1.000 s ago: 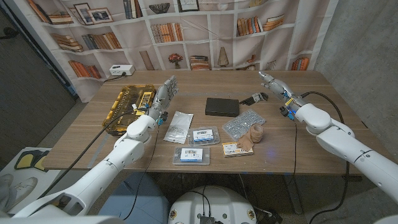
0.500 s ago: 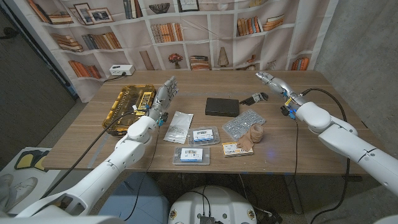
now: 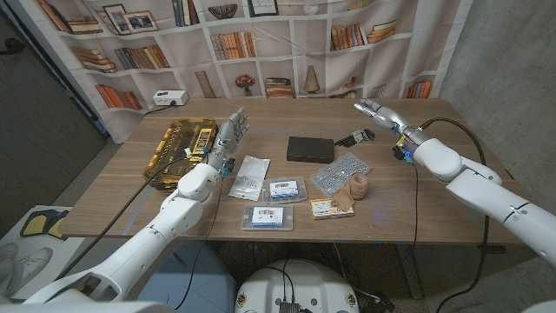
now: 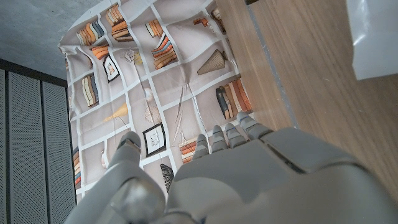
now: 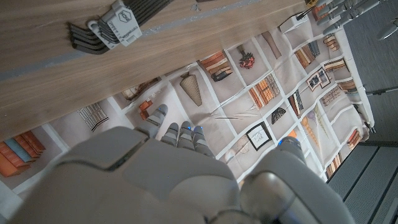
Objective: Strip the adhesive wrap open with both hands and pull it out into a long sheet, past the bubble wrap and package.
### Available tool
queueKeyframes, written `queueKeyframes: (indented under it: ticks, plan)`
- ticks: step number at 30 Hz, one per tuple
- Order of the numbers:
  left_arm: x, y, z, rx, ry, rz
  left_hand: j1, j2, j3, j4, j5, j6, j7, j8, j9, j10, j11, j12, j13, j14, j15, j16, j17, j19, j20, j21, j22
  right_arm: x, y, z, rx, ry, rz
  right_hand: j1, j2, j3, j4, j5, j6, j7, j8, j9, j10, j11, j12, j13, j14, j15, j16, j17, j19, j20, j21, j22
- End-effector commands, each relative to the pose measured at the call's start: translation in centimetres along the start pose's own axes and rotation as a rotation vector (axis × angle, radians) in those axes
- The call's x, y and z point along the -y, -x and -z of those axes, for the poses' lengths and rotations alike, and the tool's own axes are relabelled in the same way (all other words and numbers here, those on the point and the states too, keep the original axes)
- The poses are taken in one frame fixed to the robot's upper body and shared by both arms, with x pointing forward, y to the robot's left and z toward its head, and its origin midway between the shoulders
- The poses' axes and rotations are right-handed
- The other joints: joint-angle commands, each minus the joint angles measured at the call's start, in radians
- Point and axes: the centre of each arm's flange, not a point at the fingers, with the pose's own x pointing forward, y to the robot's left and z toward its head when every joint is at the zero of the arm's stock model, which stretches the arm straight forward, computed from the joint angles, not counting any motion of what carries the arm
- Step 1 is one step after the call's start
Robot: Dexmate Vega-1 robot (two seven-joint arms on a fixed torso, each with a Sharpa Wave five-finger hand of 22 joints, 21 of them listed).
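We've got the adhesive wrap [image 3: 356,189] on the table [image 3: 434,196] right of centre — bubble wrap [image 3: 340,172] just behind it, touching, package [image 3: 325,208] in front, box [image 3: 310,149] further back.

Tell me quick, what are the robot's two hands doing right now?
Left hand: open, holding nothing, raised above the table.
Right hand: open, holding nothing, raised above the table.

No text can be read. The blue-and-white labels on the two clear packets [image 3: 284,189] [image 3: 267,217] just left of the tan wrap roll [image 3: 357,188] — and the yellow-edged card [image 3: 325,208] touching it — are too small and blurred.
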Motion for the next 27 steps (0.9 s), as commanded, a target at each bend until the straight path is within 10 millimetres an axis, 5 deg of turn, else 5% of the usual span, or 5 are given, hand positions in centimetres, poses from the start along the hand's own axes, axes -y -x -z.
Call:
queueKeyframes:
  ticks: [1, 27]
  plan:
    - [-0.3, 0.5, -0.3, -0.001, -0.008, 0.003, 0.013, 0.001, -0.002, -0.001, 0.004, -0.004, 0.0, 0.004, 0.0, 0.001, -0.007, 0.002, 0.002, -0.004, 0.001, 0.003, 0.003, -0.003, 0.004, 0.004, 0.003, 0.1, -0.3, -1.1, 0.0, 0.1, -0.011, 0.01, 0.0, 0.002, -0.01, 0.003, 0.007, 0.006, 0.003, 0.002, 0.009, 0.007, 0.007, 0.003, 0.005, -0.002, 0.007, 0.002, 0.007, 0.001, 0.004, 0.004]
    - [-1.0, 1.0, 0.3, 0.005, 0.007, -0.005, 0.013, 0.003, -0.003, 0.0, 0.004, -0.002, 0.001, 0.008, 0.0, -0.006, -0.005, 0.001, 0.001, -0.012, 0.002, 0.001, 0.003, -0.007, 0.004, 0.004, 0.004, -0.3, 0.3, -2.9, -0.015, 0.224, -0.034, 0.037, 0.003, 0.01, -0.026, 0.002, -0.002, 0.006, -0.003, 0.002, -0.006, 0.002, -0.001, 0.003, -0.012, -0.008, -0.001, 0.0, -0.005, -0.001, -0.006, 0.003]
